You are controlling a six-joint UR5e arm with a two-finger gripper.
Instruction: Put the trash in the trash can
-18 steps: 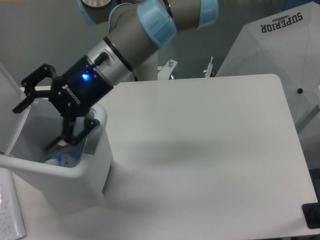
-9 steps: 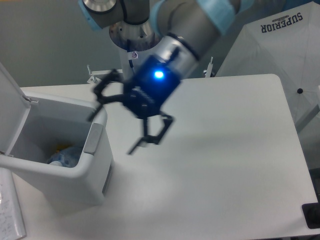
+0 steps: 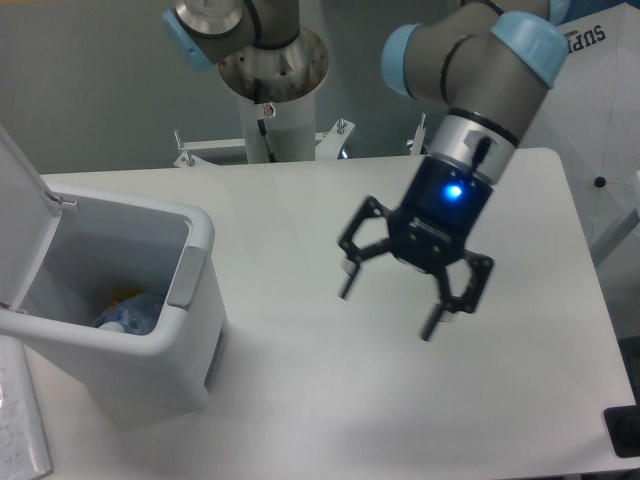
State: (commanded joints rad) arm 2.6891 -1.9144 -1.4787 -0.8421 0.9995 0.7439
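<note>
Inside trash can [image 3: 190, 262], trash [image 3: 128, 312] partly hidden.

Gripper [image 3: 389, 312] pointing down, fingers spread wide (nothing between them), blue wrist light lit.

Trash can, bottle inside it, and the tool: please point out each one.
trash can [image 3: 190, 285], fixed camera, grey push-tab on its front edge
bottle [image 3: 125, 315], fixed camera, bluish label part
tool [image 3: 390, 310], fixed camera, midway between its open fingertips

A robotics lab: pedestal-mounted arm [image 3: 470, 70] at a white table [image 3: 300, 380].
</note>
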